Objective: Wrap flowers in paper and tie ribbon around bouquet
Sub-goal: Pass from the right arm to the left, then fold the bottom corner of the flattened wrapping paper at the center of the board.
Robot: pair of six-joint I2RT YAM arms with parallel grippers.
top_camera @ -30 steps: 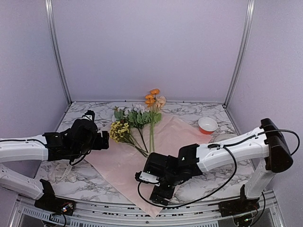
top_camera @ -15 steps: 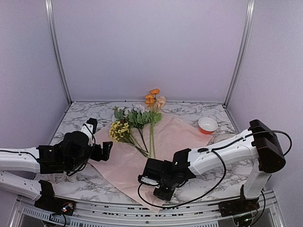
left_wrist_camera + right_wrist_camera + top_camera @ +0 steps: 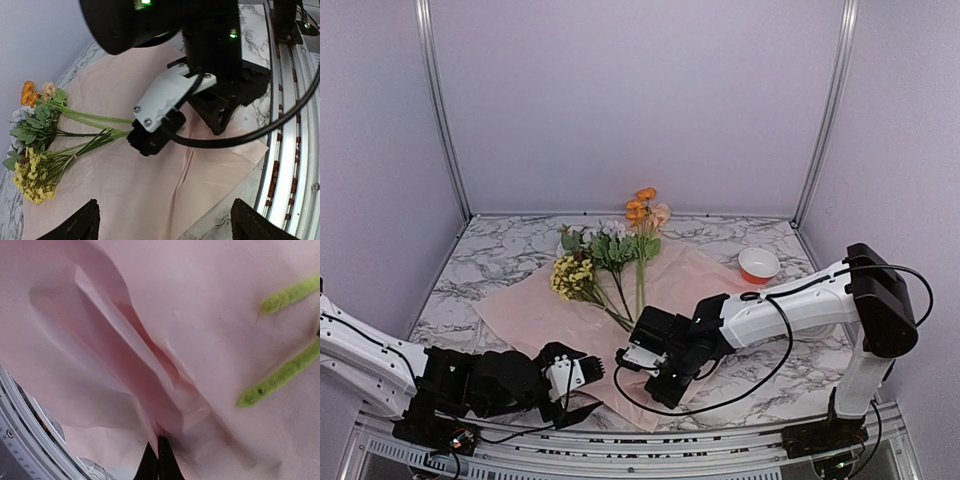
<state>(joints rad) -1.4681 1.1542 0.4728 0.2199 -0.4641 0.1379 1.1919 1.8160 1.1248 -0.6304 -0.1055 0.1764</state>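
Pinching a raised fold of the pink paper [image 3: 125,355], the right end effector [image 3: 159,460] has its fingertips pressed together on the sheet, close to the cut ends of the green stems [image 3: 280,375]. The paper lies spread on the marbled surface [image 3: 510,245], with one corner reaching toward the near edge. The flowers [image 3: 610,258] lie on the far part of the sheet, heads toward the back wall [image 3: 640,100] and stems pointing toward the arms. The left end effector [image 3: 165,227] is spread wide and holds nothing, low at the near edge of the paper, beside the right one. A red bowl [image 3: 759,265] stands on the surface near the sheet's right corner.
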